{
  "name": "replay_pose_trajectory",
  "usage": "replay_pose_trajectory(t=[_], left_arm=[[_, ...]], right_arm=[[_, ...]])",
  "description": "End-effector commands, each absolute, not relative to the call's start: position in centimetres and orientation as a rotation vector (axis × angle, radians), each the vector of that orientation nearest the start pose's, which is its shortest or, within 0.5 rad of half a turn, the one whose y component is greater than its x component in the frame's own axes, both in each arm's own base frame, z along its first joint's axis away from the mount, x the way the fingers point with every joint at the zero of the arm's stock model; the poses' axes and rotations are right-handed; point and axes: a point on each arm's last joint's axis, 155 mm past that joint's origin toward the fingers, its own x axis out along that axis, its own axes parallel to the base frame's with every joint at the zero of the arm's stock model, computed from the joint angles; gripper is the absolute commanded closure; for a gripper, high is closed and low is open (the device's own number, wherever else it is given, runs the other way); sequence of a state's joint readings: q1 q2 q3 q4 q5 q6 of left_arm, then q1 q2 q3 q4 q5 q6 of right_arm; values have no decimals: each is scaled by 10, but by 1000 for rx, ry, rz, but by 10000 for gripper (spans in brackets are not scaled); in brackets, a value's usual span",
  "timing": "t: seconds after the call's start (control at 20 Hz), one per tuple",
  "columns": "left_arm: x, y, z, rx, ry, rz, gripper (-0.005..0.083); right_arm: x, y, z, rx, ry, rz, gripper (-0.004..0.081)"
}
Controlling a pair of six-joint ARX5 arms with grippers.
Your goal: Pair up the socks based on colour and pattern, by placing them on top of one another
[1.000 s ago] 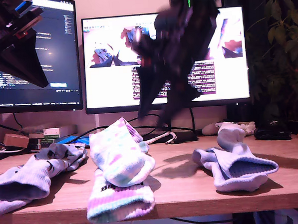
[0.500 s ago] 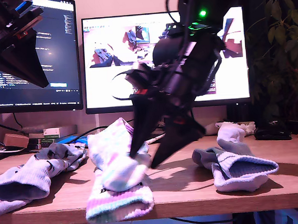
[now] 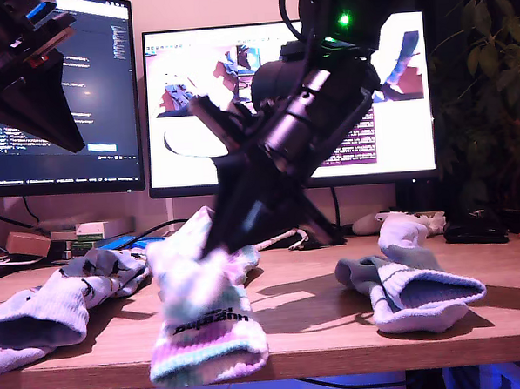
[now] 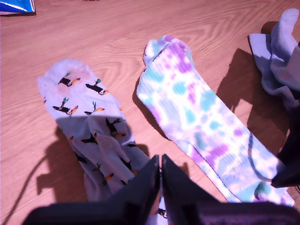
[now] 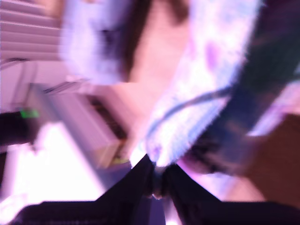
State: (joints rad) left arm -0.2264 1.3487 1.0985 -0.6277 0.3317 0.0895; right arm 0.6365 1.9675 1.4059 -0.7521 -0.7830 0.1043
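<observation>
The room is dim, lit mostly by two glowing monitors (image 3: 290, 101) behind my second pincer (image 3: 212, 249), with a pink-violet cast over everything. That pincer and the tie-dye sock (image 3: 205, 319) at its tips are smeared by motion blur; its own camera gives almost pure streaks (little is readable there). Under my first pincer (image 4: 160, 164) the picture is sharp and warmer, and hard dark shadows fall across the toucan sock (image 4: 89, 126) and the desk (image 4: 108, 33).
</observation>
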Motion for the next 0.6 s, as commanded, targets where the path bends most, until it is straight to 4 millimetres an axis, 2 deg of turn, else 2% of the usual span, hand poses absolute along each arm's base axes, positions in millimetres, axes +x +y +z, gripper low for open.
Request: replay_pose_trajectory(t=[0.0, 0.1, 0.25, 0.35, 0.55], left_arm=[[344, -140, 173, 40, 858, -563, 797], [343, -140, 172, 40, 863, -563, 797], [343, -140, 172, 40, 865, -563, 797], [343, -140, 172, 40, 865, -563, 797], [343, -140, 172, 41, 861, -563, 797]], right_arm=[[244, 353, 90, 196, 1463, 1165, 780], [238, 350, 98, 202, 1480, 1169, 780], [229, 344, 96, 194, 1527, 1154, 780], [225, 337, 88, 137, 1551, 1123, 780], [228, 326, 69, 25, 1549, 1025, 774]])
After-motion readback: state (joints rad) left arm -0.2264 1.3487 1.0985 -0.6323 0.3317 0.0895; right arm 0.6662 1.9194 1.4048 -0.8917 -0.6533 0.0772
